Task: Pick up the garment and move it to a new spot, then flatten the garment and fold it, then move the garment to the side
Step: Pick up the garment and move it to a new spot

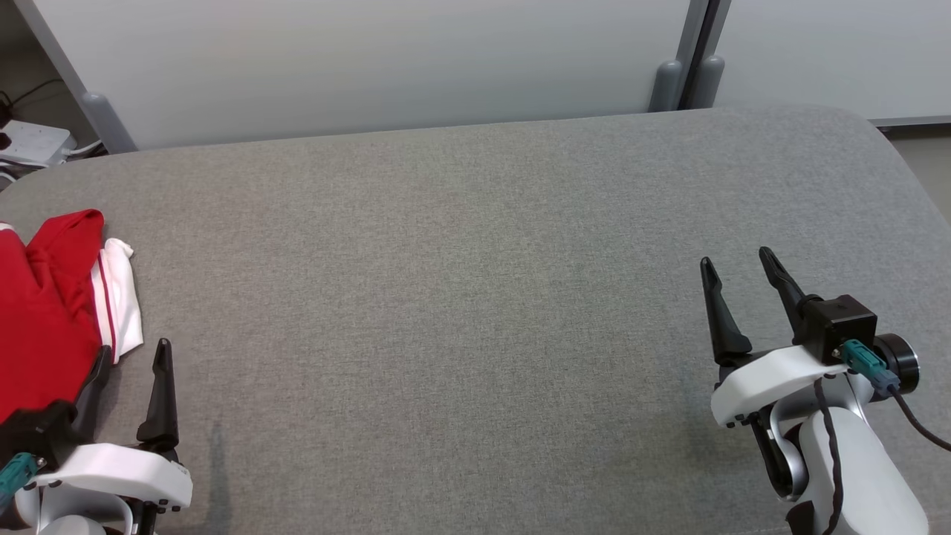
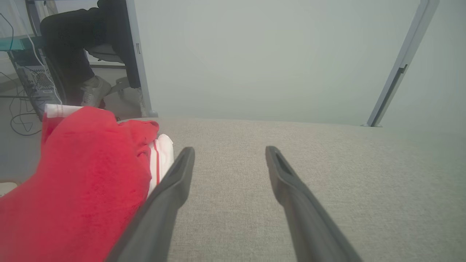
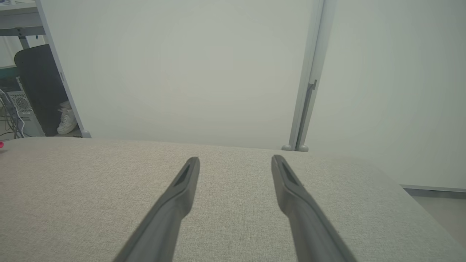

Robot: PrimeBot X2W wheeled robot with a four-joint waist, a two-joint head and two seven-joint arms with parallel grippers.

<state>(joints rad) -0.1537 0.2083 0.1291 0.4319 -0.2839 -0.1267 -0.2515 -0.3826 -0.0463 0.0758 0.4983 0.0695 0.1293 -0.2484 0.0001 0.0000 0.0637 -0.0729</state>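
The crumpled red cloth garment with white, red-striped trim lies at the left edge of the grey woven fabric table top, heaped just outside my left gripper. Its folds run along the outer side of my outer finger; whether cloth and finger touch I cannot tell. My left jaws stand wide apart over bare grey fabric. My right gripper hovers over the table's right side, well apart from the garment, jaws spread wide and holding nothing
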